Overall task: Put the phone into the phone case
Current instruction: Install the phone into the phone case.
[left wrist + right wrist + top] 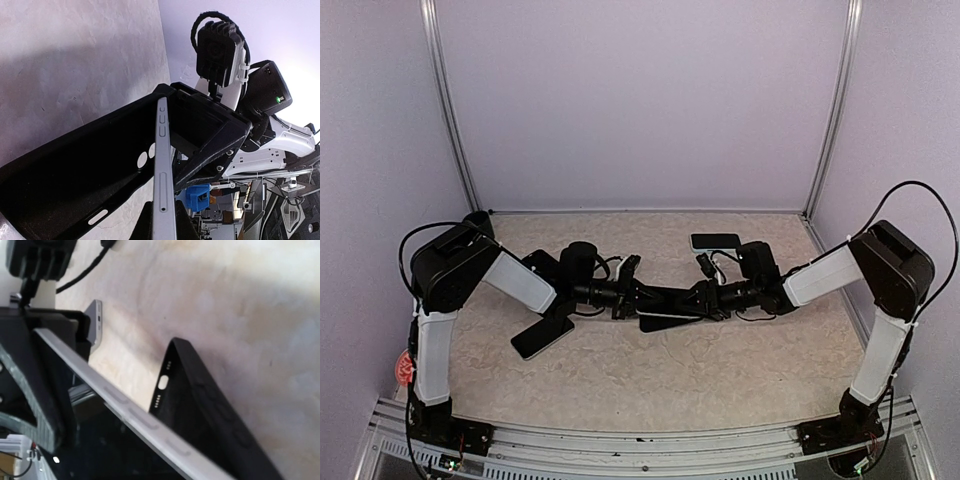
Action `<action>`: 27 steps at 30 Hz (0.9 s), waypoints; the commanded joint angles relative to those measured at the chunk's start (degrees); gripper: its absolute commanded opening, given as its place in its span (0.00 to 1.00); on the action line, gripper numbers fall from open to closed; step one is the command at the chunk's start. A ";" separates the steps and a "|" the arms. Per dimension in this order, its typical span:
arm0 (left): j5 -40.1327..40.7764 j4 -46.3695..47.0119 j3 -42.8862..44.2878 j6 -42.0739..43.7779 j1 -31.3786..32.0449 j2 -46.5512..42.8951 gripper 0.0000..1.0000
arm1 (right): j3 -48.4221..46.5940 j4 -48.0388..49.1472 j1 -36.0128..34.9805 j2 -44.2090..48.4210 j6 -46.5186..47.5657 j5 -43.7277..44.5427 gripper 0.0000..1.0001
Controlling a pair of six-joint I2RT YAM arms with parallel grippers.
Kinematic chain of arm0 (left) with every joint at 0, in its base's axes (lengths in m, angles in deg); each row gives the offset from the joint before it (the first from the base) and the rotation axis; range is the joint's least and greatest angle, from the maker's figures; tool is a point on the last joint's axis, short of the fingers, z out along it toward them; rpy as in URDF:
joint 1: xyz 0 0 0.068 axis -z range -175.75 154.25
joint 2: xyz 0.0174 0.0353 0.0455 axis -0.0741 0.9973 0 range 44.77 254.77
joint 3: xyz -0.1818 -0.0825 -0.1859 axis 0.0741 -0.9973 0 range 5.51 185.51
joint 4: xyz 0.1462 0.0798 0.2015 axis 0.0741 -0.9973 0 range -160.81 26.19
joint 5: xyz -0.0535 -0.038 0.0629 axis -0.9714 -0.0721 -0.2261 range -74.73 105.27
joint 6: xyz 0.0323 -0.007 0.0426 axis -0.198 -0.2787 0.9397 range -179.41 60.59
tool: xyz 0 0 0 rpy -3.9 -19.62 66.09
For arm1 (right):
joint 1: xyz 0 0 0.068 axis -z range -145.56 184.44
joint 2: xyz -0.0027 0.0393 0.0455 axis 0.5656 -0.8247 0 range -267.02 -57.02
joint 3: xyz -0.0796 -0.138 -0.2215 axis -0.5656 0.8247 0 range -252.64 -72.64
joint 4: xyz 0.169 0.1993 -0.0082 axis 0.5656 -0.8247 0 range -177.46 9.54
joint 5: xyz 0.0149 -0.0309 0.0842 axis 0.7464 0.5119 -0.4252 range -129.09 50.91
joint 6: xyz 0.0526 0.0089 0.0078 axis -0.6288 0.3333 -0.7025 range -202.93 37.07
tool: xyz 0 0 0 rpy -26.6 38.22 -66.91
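The phone (162, 170) is edge-on, a silver rim with side buttons, and my left gripper (164, 212) is shut on its near end. The black phone case (75, 170) lies open along the phone's left side, meeting it at the far end. The right wrist view shows the phone rim (135, 415) and the case (210, 405) spreading apart in a V, with the case's port cut-outs showing. In the top view the phone (670, 318) and case (670, 300) hang at mid-table between my left gripper (638, 296) and right gripper (708, 298). One right finger (210, 135) lies along the phone's screen side; the other is hidden.
A dark phone (542, 335) lies flat on the table under the left arm. Another phone with a light rim (715, 241) lies near the back wall, behind the right wrist. A grey slab (95, 322) rests on the table beyond the left gripper. Cables loop at both wrists.
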 commanded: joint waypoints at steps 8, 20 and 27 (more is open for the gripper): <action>-2.44 4.91 0.59 0.03 1.21 -0.70 0.00 | 0.89 13.61 -0.60 -1.91 -5.01 -7.77 0.53; -2.78 6.11 0.68 -0.56 1.38 -0.38 0.00 | 1.69 19.58 -1.37 -3.42 -8.54 -10.20 0.39; -3.10 6.98 0.58 -1.20 1.39 0.00 0.04 | 2.08 21.27 -1.47 -3.72 -9.45 -11.08 0.26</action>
